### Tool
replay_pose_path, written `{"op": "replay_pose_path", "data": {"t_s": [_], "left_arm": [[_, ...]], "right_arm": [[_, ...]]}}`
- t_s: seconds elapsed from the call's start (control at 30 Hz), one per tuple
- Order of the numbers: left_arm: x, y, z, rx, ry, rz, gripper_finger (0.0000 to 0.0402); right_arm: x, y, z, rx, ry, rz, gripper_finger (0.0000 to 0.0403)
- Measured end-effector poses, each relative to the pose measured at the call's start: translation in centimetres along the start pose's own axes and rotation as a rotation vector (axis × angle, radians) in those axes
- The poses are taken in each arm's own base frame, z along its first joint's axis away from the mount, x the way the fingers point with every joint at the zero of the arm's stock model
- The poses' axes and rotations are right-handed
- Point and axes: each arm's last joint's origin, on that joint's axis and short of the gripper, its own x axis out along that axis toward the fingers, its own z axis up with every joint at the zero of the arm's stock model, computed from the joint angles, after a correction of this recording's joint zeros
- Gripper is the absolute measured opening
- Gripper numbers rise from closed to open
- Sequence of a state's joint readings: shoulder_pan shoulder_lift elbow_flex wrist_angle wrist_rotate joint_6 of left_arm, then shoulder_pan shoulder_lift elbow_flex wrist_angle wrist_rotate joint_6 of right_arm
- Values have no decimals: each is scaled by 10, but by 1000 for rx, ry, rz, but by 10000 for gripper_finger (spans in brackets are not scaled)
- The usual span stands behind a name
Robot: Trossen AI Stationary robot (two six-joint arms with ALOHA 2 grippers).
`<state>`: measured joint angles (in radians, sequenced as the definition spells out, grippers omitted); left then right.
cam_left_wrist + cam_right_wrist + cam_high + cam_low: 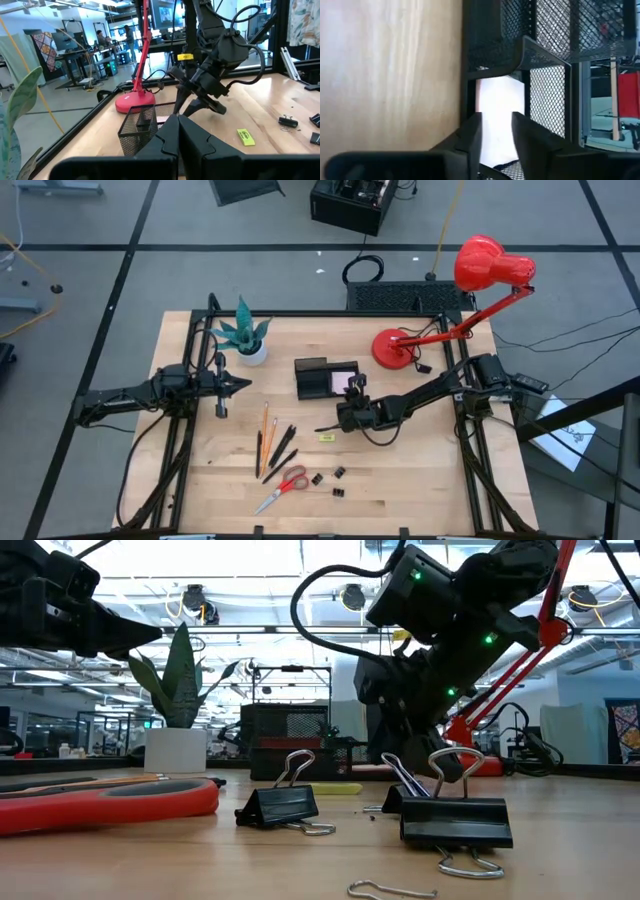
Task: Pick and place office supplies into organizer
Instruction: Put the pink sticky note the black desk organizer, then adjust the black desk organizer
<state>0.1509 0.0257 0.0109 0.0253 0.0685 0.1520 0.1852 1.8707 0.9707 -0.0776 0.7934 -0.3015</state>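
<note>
the right gripper (352, 387) hangs over the right-hand end of the black mesh organizer (312, 370), which sits near the middle of the wooden table (430, 470), between the potted plant (245, 335) and the base of the red desk lamp (395, 348). in the right wrist view its two dark fingers (470, 135) stand a little apart, with the pale pink sticky-note pad (500, 105) showing between them; the pad lies in the organizer's low open compartment, right against the mesh wall, and whether the fingers touch it cannot be told. the left gripper (243, 383) waits at the left side of the table, beside the plant, its fingers (170, 137) pressed together on nothing. the other supplies lie on the bare wood in front of the organizer: two orange pencils (266, 423) and several black pens (282, 448) side by side, the red-handled scissors (284, 486) nearer the front edge, three black binder clips (338, 472) just to the right of the scissors, and a small yellow piece (327, 437) below the right gripper. in the low view the binder clips (455, 820) stand close to the camera with their wire handles up, the scissors' red handle (110, 802) to their left.
</note>
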Motion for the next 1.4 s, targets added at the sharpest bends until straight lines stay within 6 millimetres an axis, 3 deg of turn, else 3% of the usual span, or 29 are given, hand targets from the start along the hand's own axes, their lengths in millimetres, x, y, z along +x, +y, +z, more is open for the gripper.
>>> {"op": "replay_pose_path", "data": {"t_s": [0.13, 0.33, 0.47, 0.63, 0.77, 0.9, 1.03, 1.17, 1.4], "left_arm": [[0, 0, 0, 0, 0, 0, 8], [0, 0, 0, 1, 1, 0, 8], [0, 0, 0, 2, 1, 0, 8], [0, 0, 0, 2, 1, 0, 8], [0, 0, 0, 1, 1, 0, 8], [0, 0, 0, 3, 1, 0, 8], [0, 0, 0, 6, 2, 5, 8], [0, 1, 0, 9, 3, 18, 8], [0, 1, 0, 10, 6, 39, 8]], "right_arm": [[-9, -6, 3, -11, 1, -94, 139], [-48, -28, 14, 4, -94, -200, 144], [-72, -47, 17, 166, -214, -111, 110], [-84, -63, 10, 265, -385, 133, 18], [-80, -59, -3, 275, -540, 275, 11], [-69, -54, -22, 328, -611, 269, 2], [-56, -50, -43, 401, -588, 157, 1], [-40, -64, -56, 479, -508, 48, 1], [-11, -86, -78, 577, -377, 33, 1]]}}
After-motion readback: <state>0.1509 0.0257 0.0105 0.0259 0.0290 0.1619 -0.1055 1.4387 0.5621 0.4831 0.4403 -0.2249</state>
